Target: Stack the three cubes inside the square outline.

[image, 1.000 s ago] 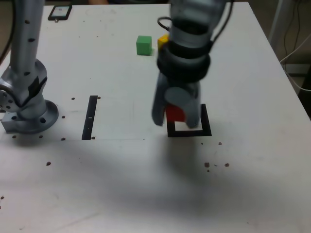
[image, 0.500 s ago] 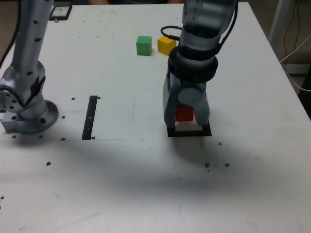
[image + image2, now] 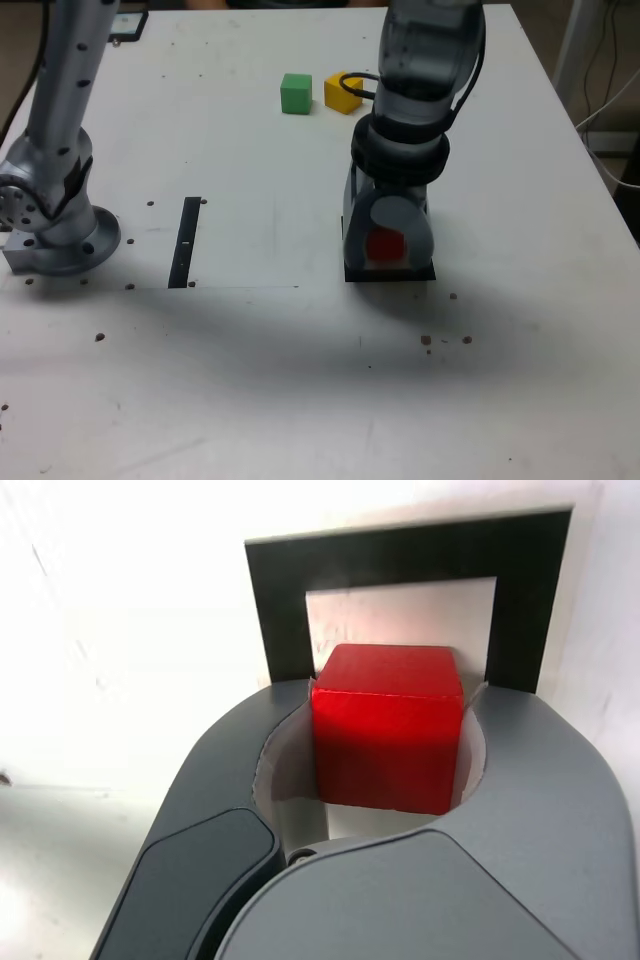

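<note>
Claw [image 3: 392, 690] around red cube [image 3: 385, 730]

My gripper [image 3: 390, 690] looks like smooth, dull plastic. The red cube [image 3: 388, 730] looks smooth and a bit shiny.

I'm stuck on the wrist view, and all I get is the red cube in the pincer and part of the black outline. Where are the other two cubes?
Observer: Both are on the table beyond the outline, with the green cube to the exterior view's left of the yellow cube.
Operator: Okay, anything between the outline and the arm's base?
Observer: Yes, a thin black strip lies flat between the base and the outline.
</note>
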You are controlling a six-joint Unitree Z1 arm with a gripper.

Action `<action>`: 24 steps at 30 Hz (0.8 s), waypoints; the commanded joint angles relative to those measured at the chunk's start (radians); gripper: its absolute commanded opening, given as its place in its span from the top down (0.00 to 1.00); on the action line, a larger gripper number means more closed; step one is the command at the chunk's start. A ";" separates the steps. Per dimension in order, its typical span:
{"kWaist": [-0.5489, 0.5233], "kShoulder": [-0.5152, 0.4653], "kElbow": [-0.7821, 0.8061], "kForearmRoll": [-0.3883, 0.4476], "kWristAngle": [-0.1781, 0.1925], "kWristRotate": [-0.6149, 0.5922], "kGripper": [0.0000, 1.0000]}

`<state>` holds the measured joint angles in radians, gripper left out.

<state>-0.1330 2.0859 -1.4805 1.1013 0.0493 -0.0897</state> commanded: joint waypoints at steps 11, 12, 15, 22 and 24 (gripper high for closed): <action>0.019 0.007 0.012 -0.001 0.013 0.002 0.30; 0.019 0.004 0.014 0.000 0.011 0.003 0.23; 0.019 -0.017 0.018 0.004 0.012 0.004 0.07; 0.019 -0.137 0.025 0.031 0.049 0.011 0.01; 0.021 -0.171 0.014 0.047 0.055 0.032 0.01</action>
<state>-0.1152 1.9358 -1.4552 1.1364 0.0998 -0.0721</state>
